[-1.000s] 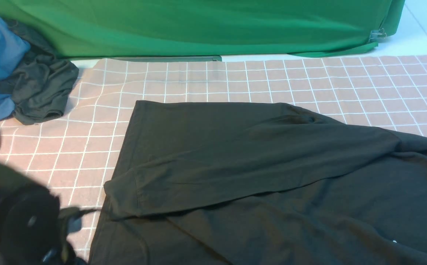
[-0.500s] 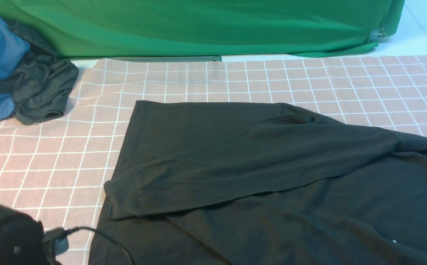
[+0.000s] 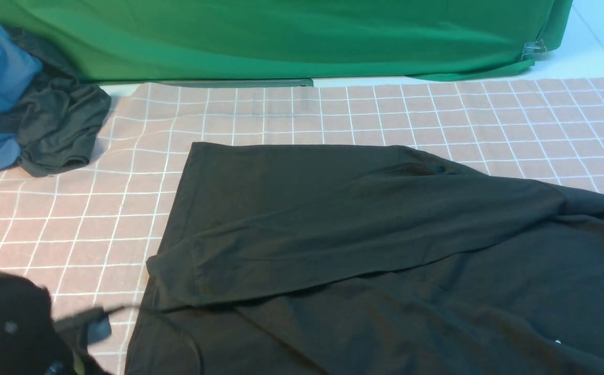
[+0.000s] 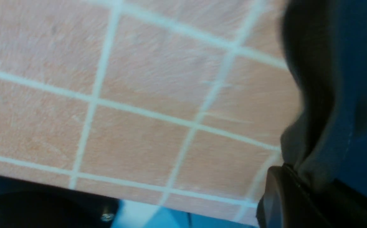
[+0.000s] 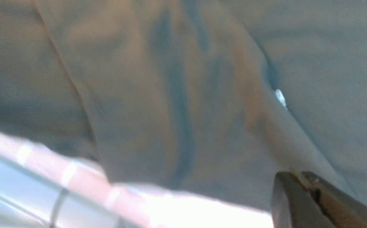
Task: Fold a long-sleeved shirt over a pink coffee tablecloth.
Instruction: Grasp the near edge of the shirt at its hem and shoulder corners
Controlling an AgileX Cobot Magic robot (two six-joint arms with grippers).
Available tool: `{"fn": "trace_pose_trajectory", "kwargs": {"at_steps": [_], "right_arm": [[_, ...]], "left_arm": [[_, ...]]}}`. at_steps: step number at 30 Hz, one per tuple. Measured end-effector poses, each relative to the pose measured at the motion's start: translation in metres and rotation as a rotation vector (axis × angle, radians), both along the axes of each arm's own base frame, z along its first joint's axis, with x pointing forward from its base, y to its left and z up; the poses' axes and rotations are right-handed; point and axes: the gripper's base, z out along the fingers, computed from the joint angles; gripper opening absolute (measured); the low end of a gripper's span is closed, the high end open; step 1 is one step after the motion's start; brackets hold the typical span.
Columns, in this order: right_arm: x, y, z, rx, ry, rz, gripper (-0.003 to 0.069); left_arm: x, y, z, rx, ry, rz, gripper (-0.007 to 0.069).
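- The black long-sleeved shirt [image 3: 364, 234] lies spread over the near right part of the pink coffee tablecloth [image 3: 73, 219], with one sleeve folded across its body.
- The left tool [image 4: 292, 186] has closed on the shirt's near left hem.
- The right tool [image 5: 303, 190] is closed; I cannot tell whether it holds cloth. It has left the front view.

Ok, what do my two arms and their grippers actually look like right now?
Left arm: bulky rounded matt-black housing, one small pale screw, and a thin black cable running off it. Left gripper: smooth dark finger with a rounded edge. Right gripper: two dark, brown-tinged tapering fingers. No legible markings; the right arm's body is out of view.
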Motion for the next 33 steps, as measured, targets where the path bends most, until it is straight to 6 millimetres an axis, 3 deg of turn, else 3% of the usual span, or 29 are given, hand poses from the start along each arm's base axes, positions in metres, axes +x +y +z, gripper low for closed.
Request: {"fn": "trace_pose_trajectory", "kwargs": {"at_steps": [4,7,11,17,21,23,26,29,33], "right_arm": [[0.01,0.005,-0.007,-0.058,0.071,-0.002,0.0034],[0.027,0.015,-0.024,-0.13,0.181,-0.002,0.0034],[0.041,0.03,-0.045,-0.166,0.326,0.074,0.0034],[0.042,0.053,-0.06,-0.051,0.479,0.278,0.0048],[0.043,0.055,-0.062,-0.056,0.47,0.356,0.017],[0.042,0.054,-0.065,-0.074,0.468,0.408,0.0309],[0.036,0.049,-0.079,-0.105,0.496,0.468,0.0423],[0.029,0.04,-0.103,-0.171,0.517,0.493,0.0455],[0.031,0.034,-0.115,-0.224,0.454,0.506,0.0468]], "left_arm": [[-0.001,0.003,0.024,-0.005,-0.085,-0.004,0.0031],[-0.008,0.012,0.035,0.037,-0.134,0.009,0.0031],[-0.012,0.016,0.041,0.04,-0.175,0.022,0.0031],[-0.014,0.018,0.042,0.052,-0.185,0.017,0.0031],[-0.013,0.019,0.042,0.064,-0.191,0.007,0.0031],[-0.013,0.019,0.042,0.065,-0.192,0.002,0.0031],[-0.013,0.019,0.042,0.065,-0.193,0.002,0.0031],[-0.013,0.019,0.042,0.065,-0.194,0.0,0.0031],[-0.013,0.019,0.042,0.063,-0.199,0.0,0.0031]]}}
